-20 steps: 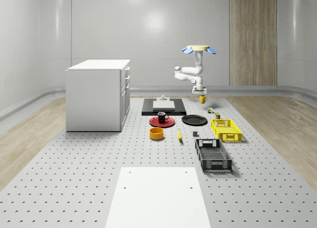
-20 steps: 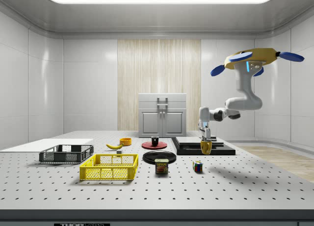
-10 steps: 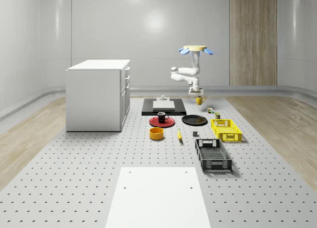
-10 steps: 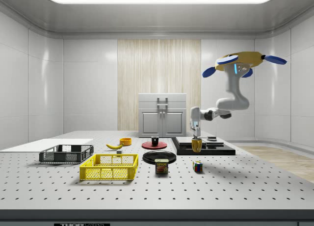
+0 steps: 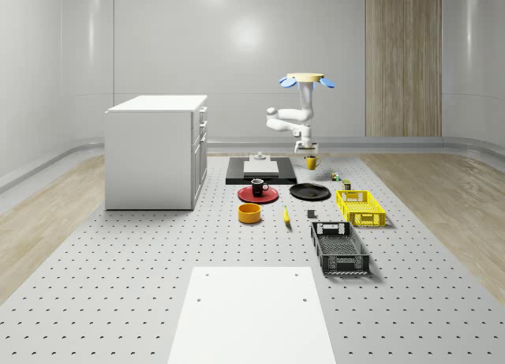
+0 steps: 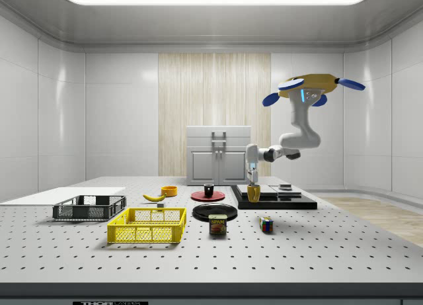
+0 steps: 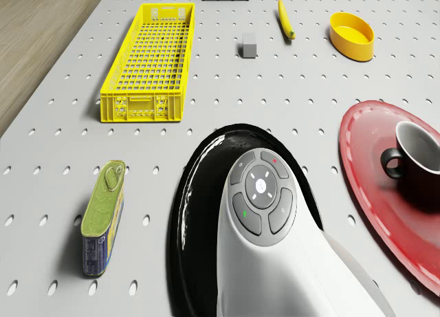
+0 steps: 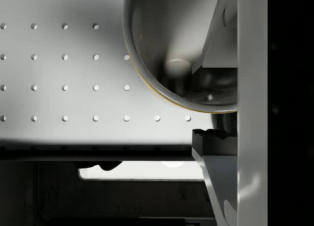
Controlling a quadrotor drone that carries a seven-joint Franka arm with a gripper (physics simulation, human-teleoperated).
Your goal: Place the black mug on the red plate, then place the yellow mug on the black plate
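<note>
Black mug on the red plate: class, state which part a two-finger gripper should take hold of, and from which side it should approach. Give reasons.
Probably the rim wall, approached from straight above and straddling it. The black mug stands upright on the red plate with its mouth open upward. Choose a stretch of rim away from the handle, which juts out sideways.

A can (image 6: 218,224) is standing just beside the yellow crate (image 6: 147,225) on the side view's right, and its label is showing the word SPAM. Small lettering is running along the table's front edge (image 6: 111,303) below that crate, too tiny to make out.
</note>
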